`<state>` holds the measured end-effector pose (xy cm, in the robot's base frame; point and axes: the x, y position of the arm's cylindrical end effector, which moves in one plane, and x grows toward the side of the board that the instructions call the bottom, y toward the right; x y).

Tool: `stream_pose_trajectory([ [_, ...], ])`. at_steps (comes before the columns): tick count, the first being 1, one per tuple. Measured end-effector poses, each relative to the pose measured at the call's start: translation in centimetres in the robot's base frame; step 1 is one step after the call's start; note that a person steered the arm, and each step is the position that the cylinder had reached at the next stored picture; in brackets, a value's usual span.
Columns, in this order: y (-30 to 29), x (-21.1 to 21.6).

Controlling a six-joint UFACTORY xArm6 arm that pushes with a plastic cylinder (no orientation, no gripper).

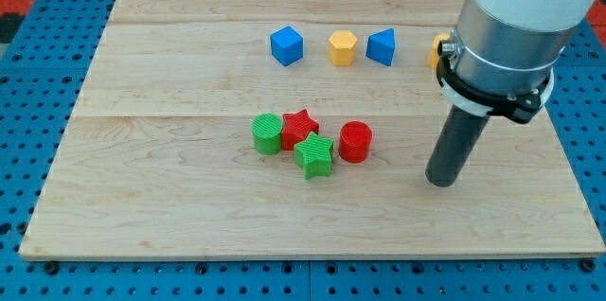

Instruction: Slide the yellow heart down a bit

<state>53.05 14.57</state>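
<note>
The tip [442, 181] rests on the desk [170, 216], below the yellow heart [434, 51], which is mostly hidden behind the arm at the view's right. The rod has no fingers and holds nothing. Approach step: the tip must next get above the heart to push downward.
</note>
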Motion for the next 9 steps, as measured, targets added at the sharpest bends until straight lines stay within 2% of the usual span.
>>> stream_pose_trajectory([
  [3,1.8,-1.5],
  [4,1.9,-5.5],
  [6,3.1,-9.9],
  [8,7.3,-14.6],
  [9,11.5,-15.6],
])
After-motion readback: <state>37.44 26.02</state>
